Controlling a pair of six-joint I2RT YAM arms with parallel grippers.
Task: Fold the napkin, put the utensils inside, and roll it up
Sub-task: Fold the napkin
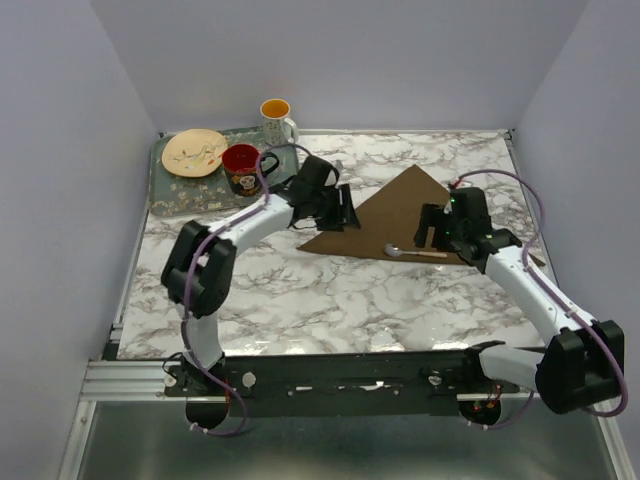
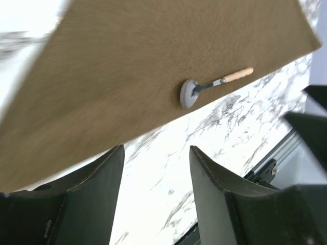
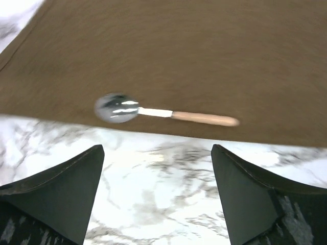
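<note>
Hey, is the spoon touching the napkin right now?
Touching. The right wrist view shows the spoon lying flat on the napkin, along its near edge.

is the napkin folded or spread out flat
Folded: the napkin lies flat as a triangle on the table, not rolled, with the spoon resting along its near edge.

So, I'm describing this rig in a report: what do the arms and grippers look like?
The left arm and right arm are white tubes with chunky black joints, purple cables looping alongside. The left gripper and right gripper are black, with dark wedge-shaped fingers.
</note>
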